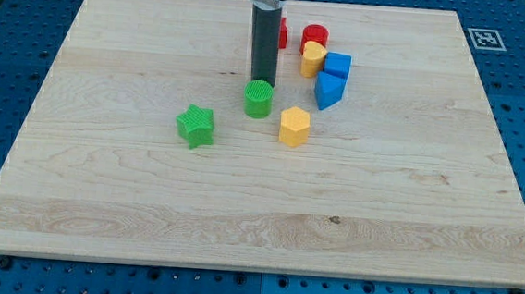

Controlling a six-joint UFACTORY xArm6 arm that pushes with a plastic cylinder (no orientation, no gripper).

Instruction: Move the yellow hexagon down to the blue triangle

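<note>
The straight dark rod hangs upright from the view's top, its upper mount cut off. It partly hides a red block behind it. My tip, the tool, grips nothing and meets the far edge of the green ribbed cylinder. The yellow hexagon block lies just right of the cylinder on the pale wooden desk, near the blue triangle block.

Yellow hexagon right of green cylinder, below and left of blue triangle.

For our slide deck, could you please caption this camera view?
My tip sits just above the green cylinder, with the yellow hexagon below the blue triangle.
</note>
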